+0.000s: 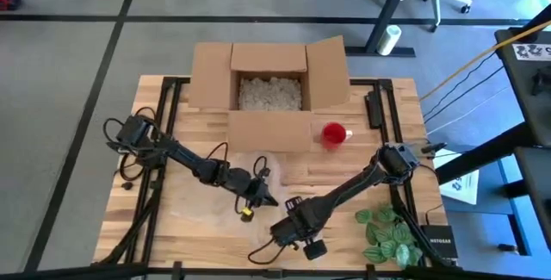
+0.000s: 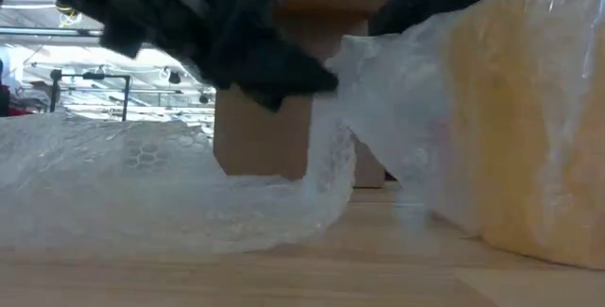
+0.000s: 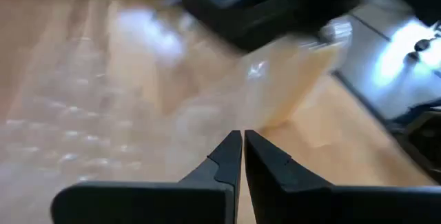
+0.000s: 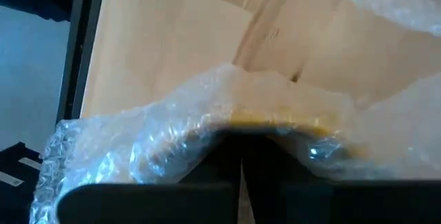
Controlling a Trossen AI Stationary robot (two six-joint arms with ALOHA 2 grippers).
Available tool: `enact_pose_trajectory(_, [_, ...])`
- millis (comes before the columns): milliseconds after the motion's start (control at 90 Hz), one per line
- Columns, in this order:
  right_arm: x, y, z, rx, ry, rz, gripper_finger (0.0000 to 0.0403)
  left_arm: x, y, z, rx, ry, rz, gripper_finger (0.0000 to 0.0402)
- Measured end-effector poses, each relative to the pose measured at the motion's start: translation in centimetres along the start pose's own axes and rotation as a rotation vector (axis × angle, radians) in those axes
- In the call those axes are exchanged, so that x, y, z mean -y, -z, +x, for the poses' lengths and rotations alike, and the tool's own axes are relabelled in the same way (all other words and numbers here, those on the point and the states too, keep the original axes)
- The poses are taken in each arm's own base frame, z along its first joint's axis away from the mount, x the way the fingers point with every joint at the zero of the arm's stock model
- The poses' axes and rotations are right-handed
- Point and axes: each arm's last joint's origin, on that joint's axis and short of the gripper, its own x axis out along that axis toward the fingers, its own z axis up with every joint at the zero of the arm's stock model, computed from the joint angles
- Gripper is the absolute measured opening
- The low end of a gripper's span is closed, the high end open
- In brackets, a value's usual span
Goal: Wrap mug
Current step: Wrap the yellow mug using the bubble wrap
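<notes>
A yellow thing, which I take for the mug (image 2: 529,127), lies near the table's front edge under clear bubble wrap (image 2: 397,127). The rest of the bubble wrap (image 1: 245,172) lies spread on the wood toward the left. My right gripper (image 4: 241,156) is shut at the wrapped mug (image 4: 275,119) and covers it in the high view (image 1: 282,227). My left gripper (image 3: 242,136) is shut just left of it, at a raised edge of the wrap (image 2: 345,57). My left gripper has a raised edge of the bubble wrap (image 2: 342,61) at its fingertips (image 2: 317,78), coming level from the table's left. From there the wrap runs up over the mug. One layer or several, I cannot tell. My right gripper is shut on the wrapped mug at its yellow edge (image 4: 275,120), with bubble wrap over it. Its own fingers hide the place of contact. The wrapped mug sits low on the table.
An open cardboard box (image 1: 271,82) holding pale filler stands at the far middle, its near flap down. Beside it on the right stands a round red thing (image 1: 334,133). A green leafy plant (image 1: 387,233) lies at the near right corner.
</notes>
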Motion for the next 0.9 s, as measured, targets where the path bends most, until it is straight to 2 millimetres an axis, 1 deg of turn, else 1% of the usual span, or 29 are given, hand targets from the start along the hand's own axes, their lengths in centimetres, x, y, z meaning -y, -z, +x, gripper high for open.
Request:
enact_pose_trajectory(167, [0.0,-0.3,-0.1,0.035,-0.002,-0.006,0.0000,-1.3,2.0,1.2,-0.058,-0.026,-0.065,0.0000])
enact_pose_trajectory(256, [-0.1,-0.5,-0.1,0.052,-0.005,-0.009,0.0000,-1.4,2.4,1.6,-0.026,-0.021,-0.063,0.0000])
enact_pose_trajectory(400, [-0.1,-0.9,-0.1,0.095,-0.016,-0.014,0.0000,-1.3,1.6,1.8,0.093,0.012,-0.016,0.0000])
enact_pose_trajectory(556, [-0.2,-1.2,-0.2,0.130,-0.023,-0.020,0.0000,-0.8,0.4,1.6,0.202,0.140,0.018,0.0000])
enact_pose_trajectory(689, [-0.2,-1.2,-0.3,0.130,-0.015,-0.016,0.0000,-0.5,0.2,1.7,0.198,0.198,-0.014,0.0000])
enact_pose_trajectory(767, [-0.2,-1.1,-0.5,0.131,-0.005,0.019,0.0000,-0.2,0.2,1.7,0.199,0.217,-0.022,0.0000])
enact_pose_trajectory(900, [-0.2,-0.4,-1.9,0.120,0.036,0.082,0.0000,0.6,-0.2,1.7,0.224,0.244,-0.029,0.0000])
